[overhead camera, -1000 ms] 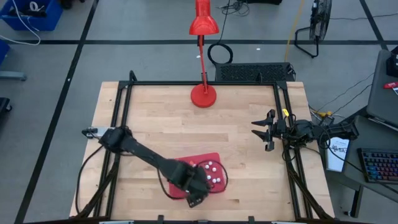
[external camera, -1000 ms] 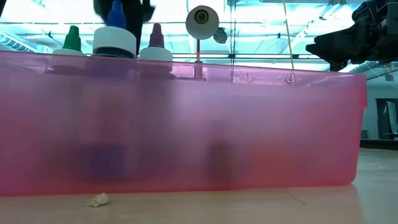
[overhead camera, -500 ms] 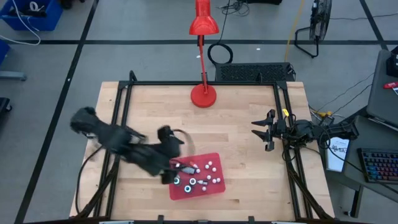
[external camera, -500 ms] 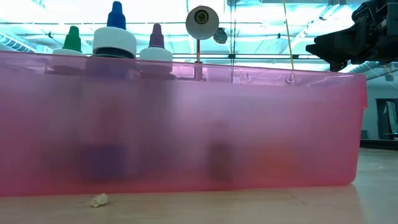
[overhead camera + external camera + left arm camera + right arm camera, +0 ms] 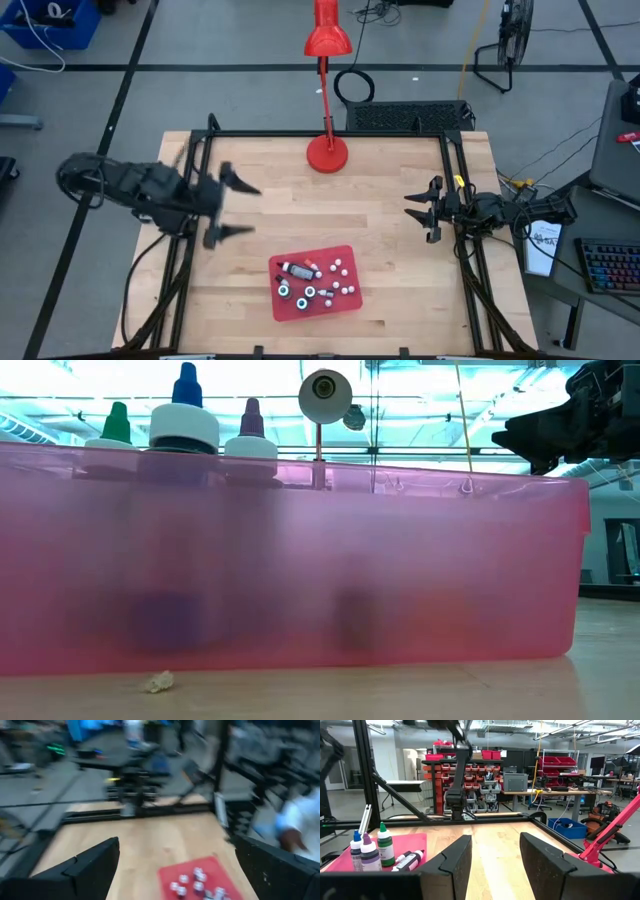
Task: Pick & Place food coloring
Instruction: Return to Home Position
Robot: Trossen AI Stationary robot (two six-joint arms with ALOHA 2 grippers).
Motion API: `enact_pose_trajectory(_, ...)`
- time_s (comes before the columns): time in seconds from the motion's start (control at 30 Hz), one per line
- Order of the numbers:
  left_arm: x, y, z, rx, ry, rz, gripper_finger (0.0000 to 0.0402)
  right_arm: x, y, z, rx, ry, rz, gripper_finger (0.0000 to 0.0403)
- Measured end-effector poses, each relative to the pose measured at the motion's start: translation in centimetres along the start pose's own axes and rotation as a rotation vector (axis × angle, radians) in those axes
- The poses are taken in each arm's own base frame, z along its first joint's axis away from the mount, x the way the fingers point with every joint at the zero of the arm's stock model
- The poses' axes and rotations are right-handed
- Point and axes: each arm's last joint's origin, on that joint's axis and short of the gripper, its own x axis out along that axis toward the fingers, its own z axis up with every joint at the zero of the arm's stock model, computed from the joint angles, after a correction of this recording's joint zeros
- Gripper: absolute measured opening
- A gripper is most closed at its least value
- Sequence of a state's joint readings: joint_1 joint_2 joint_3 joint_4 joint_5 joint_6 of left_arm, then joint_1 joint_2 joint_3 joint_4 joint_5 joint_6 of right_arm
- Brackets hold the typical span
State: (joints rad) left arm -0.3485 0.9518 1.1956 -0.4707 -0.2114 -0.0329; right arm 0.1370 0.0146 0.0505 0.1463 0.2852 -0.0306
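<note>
Table (image 5: 400,290) | food coloring (image 5: 310,291) in pink container (image 5: 286,312) | left tool (image 5: 252,211) spread | right tool (image 5: 408,207) idle

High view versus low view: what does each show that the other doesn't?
Only the high view: the left gripper, open, over the left of the table, clear of the pink container; a lying bottle inside. Only the low view: the green-tipped bottle, blue-tipped bottle and violet-tipped bottle told apart above the rim; a crumb in front. Both: the container, the red lamp, the waiting right gripper, open.
</note>
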Motion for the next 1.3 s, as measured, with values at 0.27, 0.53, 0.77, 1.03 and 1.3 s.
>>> enact_pose_trajectory(0.27, -3.5, 3.4, -11.0, -0.124, -0.29, 0.115, 0.0392, 0.0, 0.0, 0.0, 0.0, 0.0, 0.0, 0.0155)
enact_pose_trajectory(0.53, -2.8, 3.9, -18.8, -0.15, -0.377, 0.124, 0.0392, 0.0, 0.0, 0.0, 0.0, 0.0, 0.0, 0.0155)
enact_pose_trajectory(0.77, -2.0, 4.1, -23.3, -0.144, -0.446, 0.143, 0.0392, 0.0, 0.0, 0.0, 0.0, 0.0, 0.0, 0.0155)
enact_pose_trajectory(1.03, -2.6, 4.2, -23.4, -0.107, -0.459, 0.068, 0.0392, 0.0, 0.0, 0.0, 0.0, 0.0, 0.0, 0.0155)
enact_pose_trajectory(1.3, -3.2, 4.9, -25.1, -0.215, -0.33, 0.143, 0.0392, 0.0, 0.0, 0.0, 0.0, 0.0, 0.0, 0.0155)
